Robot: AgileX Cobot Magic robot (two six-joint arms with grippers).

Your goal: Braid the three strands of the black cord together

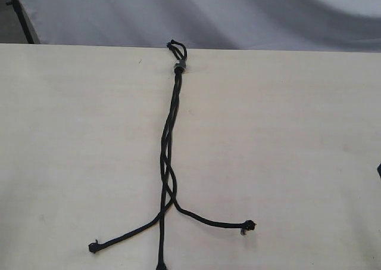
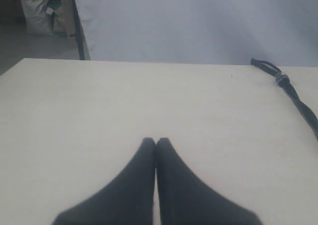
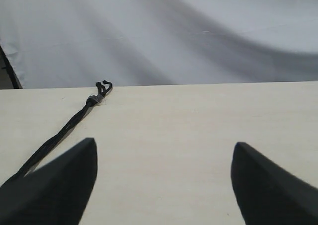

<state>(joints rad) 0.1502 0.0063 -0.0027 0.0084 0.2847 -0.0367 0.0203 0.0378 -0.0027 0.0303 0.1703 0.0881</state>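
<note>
Left pincer (image 2: 155, 141): tips pressed together with nothing between them. It sits over bare table with the cord well off to its side. Reads as parked, not engaged.
Left strand (image 1: 128, 233): splays out toward the near left and ends in a small frayed knot. It lies free, clear of the others and easy to pick.
Black cord (image 1: 172, 112): lies down the middle of the table. Its loop (image 1: 177, 45) sits at the far edge, with the grey band (image 1: 180, 66) just below it.
Three strands (image 1: 165, 177): run close together from the band, cross loosely a few times low down, then fan apart. Judgement: the braid is slack but runs down most of the cord, with only the ends left free.
Middle strand (image 1: 161, 255): runs straight toward the near edge, and its end is cut off by the frame.
Right strand (image 1: 208, 221): curves out to the near right, with a frayed knot at its tip.
Right pincer (image 3: 165, 146): fingers wide apart and empty. The cord passes beside one finger, and there is no contact.
Table (image 1: 297, 133): pale wood grain, flat and matt. The cord shows up sharply against it.
Room: a grey-white cloth backdrop (image 1: 238, 14) hangs behind the table. A dark pole (image 2: 78, 26) and a grey sack (image 2: 34, 17) stand on the floor beyond the left corner.
</note>
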